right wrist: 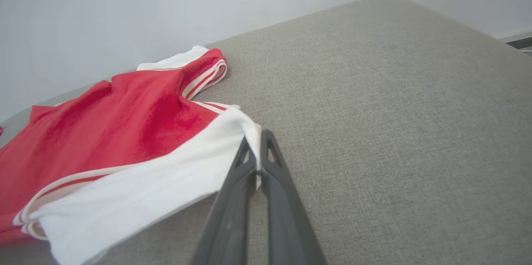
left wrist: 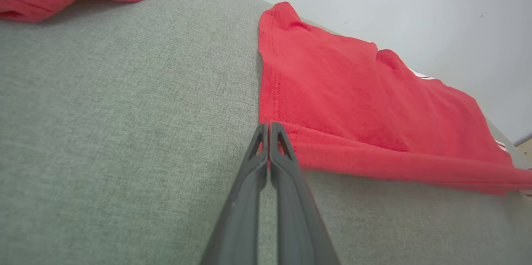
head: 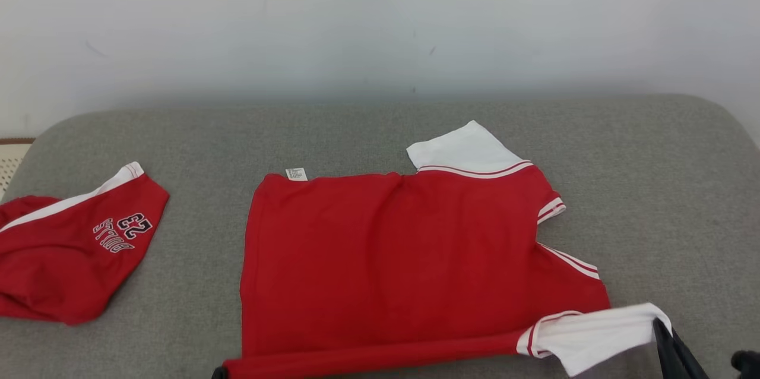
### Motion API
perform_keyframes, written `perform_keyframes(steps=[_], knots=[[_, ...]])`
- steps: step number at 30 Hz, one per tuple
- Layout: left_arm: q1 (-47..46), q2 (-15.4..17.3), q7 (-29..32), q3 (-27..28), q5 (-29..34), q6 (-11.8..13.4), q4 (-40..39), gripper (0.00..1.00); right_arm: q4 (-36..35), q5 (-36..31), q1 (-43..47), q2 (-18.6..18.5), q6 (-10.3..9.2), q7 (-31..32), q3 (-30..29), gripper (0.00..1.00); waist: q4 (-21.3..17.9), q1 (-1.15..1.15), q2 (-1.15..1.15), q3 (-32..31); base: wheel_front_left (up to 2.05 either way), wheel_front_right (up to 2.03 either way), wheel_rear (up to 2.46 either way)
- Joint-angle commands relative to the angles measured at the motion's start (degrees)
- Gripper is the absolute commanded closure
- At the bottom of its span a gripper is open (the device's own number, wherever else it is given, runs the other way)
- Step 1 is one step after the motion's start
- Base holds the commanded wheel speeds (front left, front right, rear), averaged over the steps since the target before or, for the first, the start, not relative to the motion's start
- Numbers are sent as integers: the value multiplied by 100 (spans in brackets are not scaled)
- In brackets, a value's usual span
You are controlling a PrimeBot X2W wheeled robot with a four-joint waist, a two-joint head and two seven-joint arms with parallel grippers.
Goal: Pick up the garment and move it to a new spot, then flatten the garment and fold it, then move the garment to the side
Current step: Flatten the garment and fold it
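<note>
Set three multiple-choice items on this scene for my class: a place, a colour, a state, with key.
1. Seen from the head, the garment printed 23 lies: A) left of the red shirt B) right of it C) on it
2. The sleeve in the right tool is: A) grey B) red C) white
3. The left tool is: A) open above the shirt B) shut on the shirt's red corner C) shut on nothing
Key: 1 A, it lies apart at the left; 2 C, white cloth sits between the fingers; 3 B, closed fingers pinch the red hem corner.
</note>
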Motion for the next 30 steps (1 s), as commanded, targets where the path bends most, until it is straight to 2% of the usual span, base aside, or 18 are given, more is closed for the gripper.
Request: perform_keyframes(steps=[1, 19, 30], knots=[[-135, 36, -7, -24, 91, 4, 30, 100, 102, -89, -182, 61, -10, -6, -15, 100, 53, 0, 0, 85, 0, 0, 0], [-1361, 28, -7, -364, 226, 4, 539, 100, 1209, -282, -1670, 233, -9, -6, 382, 100, 214, 0, 0, 759, 0, 0, 0], [-1708, 28, -7, -364, 252, 4, 645, 100, 1547, -394, -2143, 337, -9, -5, 257, 100, 252, 0, 0, 1047, 0, 0, 0]])
